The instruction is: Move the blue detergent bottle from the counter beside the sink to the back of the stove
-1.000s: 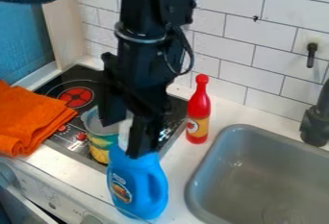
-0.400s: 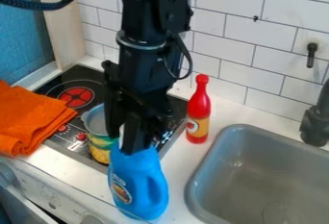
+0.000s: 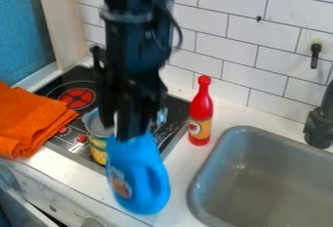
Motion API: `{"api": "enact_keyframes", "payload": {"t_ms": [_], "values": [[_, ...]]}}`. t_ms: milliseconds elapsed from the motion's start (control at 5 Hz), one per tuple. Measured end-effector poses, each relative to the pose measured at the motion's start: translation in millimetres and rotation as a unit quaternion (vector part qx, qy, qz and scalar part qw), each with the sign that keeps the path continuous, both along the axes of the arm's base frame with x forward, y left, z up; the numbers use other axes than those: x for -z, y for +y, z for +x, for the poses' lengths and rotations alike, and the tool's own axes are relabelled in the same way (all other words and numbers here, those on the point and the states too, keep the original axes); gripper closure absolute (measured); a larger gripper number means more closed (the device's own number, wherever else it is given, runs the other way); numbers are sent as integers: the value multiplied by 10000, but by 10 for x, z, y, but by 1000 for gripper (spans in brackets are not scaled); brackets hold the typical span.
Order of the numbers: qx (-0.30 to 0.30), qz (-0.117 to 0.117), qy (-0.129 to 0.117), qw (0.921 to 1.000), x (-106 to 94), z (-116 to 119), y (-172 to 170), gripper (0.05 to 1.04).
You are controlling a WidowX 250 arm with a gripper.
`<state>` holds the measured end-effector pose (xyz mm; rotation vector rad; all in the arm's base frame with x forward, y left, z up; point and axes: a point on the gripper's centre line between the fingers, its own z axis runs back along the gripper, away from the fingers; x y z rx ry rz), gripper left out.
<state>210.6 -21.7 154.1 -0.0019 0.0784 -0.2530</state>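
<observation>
In the camera view, one black gripper [image 3: 121, 129] hangs down at the stove's near edge, on the sink side, and it's closed on one blue bottle [image 3: 139, 177], gripping it at the top. The bottle leans slightly, with its body over the white counter [image 3: 177, 160] just off the stove; I can't tell whether its base touches down.

The stove [image 3: 78, 76] is black. I count one red burner disc [image 3: 77, 98] on it and two small red spots near its front edge. One pot [image 3: 98, 155], yellow and green outside and grey inside, sits on the stove, partly hidden behind the gripper and the bottle.

One folded orange cloth [image 3: 29, 119] lies over the stove's front corner, the one away from the sink. One red bottle [image 3: 201, 110] with a yellowish label stands upright on the counter, near the stove's sink-side edge. Farther along from the stove there's one grey sink [image 3: 273, 172], with one dark faucet [image 3: 319, 127] at its back. Behind the stove and sink runs one white tiled wall [image 3: 224, 36].
</observation>
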Motion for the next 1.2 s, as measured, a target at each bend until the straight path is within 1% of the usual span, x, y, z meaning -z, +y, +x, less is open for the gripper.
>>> {"api": "enact_keyframes", "payload": {"t_ms": [200, 400, 600, 800, 1000, 1200], "values": [[183, -211, -424, 9987, -381, 159, -22, 638], [301, -241, -851, 9956, -644, 345, 135, 638], [410, 205, -1235, 9913, -663, 564, 451, 638], [537, 802, -1376, 9858, -595, 716, 780, 638], [523, 953, -1360, 9847, -529, 929, 1164, 638], [227, 893, -1230, 9881, -448, 1086, 1414, 638]]}}
